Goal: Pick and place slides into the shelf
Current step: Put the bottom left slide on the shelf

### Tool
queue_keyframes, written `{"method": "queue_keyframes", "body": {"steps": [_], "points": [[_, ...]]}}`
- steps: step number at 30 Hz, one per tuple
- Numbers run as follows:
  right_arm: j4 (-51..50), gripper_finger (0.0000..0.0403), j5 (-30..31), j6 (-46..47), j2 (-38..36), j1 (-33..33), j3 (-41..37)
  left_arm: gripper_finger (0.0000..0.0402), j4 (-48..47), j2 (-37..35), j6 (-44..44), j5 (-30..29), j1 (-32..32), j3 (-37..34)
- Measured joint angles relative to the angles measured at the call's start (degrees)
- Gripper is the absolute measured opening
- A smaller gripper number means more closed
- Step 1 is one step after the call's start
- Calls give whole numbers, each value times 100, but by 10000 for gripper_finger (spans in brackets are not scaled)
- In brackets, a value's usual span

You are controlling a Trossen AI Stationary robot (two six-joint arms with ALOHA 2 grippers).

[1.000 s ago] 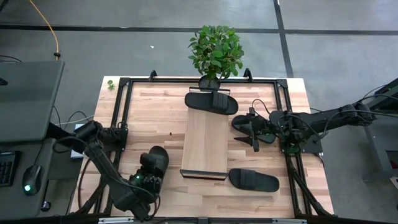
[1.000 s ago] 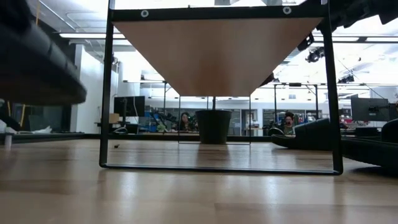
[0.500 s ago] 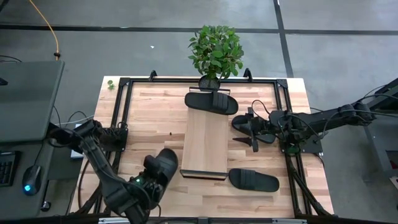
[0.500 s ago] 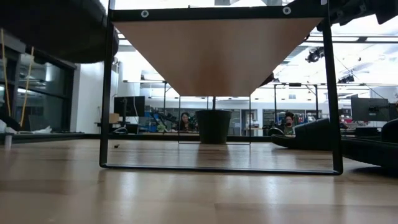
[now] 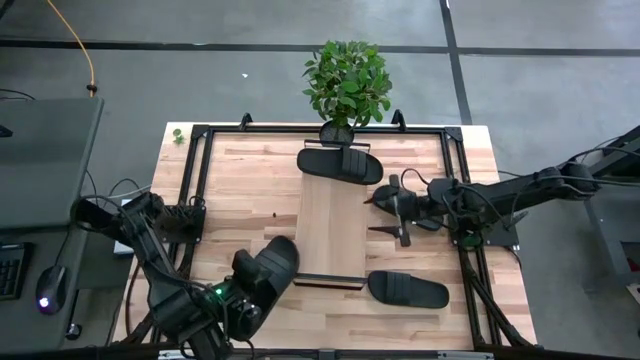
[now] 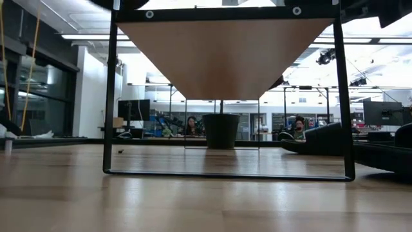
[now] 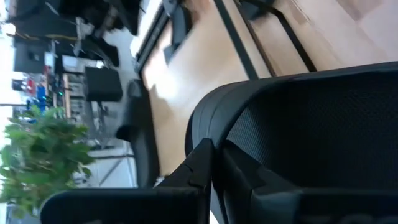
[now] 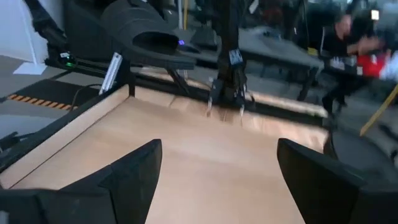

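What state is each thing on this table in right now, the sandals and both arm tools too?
Left tool: shut on a sandal.
Held sandal: lifted, next to the shelf's near left corner.
Right tool: open, empty, over the shelf's right edge.
Shelf: standing; one sandal on it.
Far sandal: lying across the shelf's far end.
Near right sandal: flat on the table.
Potted plant: upright at the far edge.

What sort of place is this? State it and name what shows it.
Most likely a robotics lab in an open office: a butcher-block table ringed by a black metal frame, a grey concrete floor, and desks with monitors in the room behind.
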Motion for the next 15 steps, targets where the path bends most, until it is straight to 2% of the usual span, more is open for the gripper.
{"method": "queue_keyframes", "body": {"steps": [7, 15], "points": [[1194, 310, -125, -850, 698, 0, -2, 10, -2, 2, 463, -359, 0, 403], [2512, 310, -615, -1374, 1316, 34, -4, 22, 0, 2, 692, -814, 2, 815]]}}
